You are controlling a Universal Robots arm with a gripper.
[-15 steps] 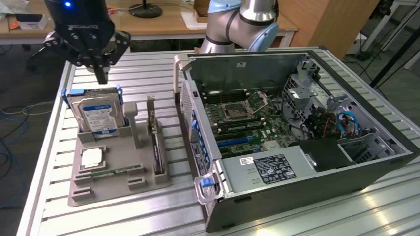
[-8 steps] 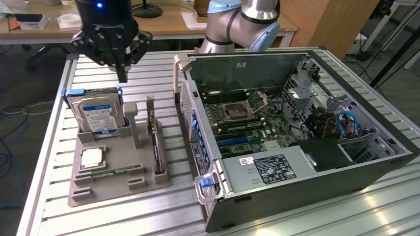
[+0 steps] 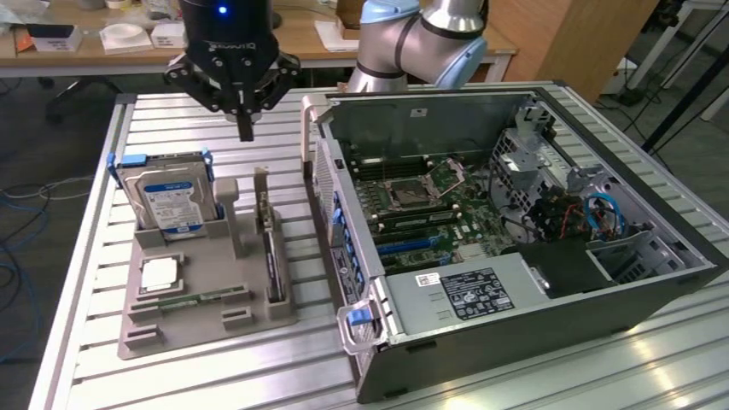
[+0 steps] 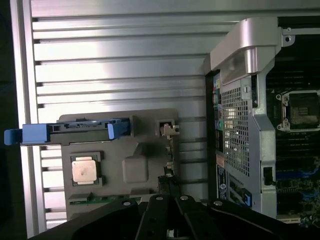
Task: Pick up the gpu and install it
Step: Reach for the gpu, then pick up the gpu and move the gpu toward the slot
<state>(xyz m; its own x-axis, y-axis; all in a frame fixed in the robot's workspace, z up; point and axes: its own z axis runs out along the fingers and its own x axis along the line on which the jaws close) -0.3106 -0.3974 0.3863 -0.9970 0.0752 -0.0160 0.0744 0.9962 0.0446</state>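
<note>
**Item: gpu** [image 3: 270, 256] [image 4: 168, 131]. It stands on edge in a slot along the edge of the grey tray [image 3: 194, 329] that faces the open computer case [image 3: 513, 231]. Its silver bracket is at the tray's far end. Nothing is touching it.

**Tool: gripper** [image 3: 245, 132] [image 4: 167, 187]. The fingers are closed together and hold nothing. It hangs above the tray's far edge, near the bracket end.

**Neighbours:** the hard drive [image 3: 171, 195], a processor [image 3: 160, 273] and a memory stick [image 3: 200, 299] share the tray on the slatted table [image 3: 91, 256].

**Hazards, as judged:**
- Closed fingers brought down would strike the card's thin top edge.
- An off-centre grip could tilt or jam the card in its slot.
- The case wall stands just beside the tray and could be clipped.

**Views:** the exterior view gives the card's height, the gap beneath the fingertips and the motherboard slots. The wrist view gives the fingers' alignment over the card's edge line.
</note>
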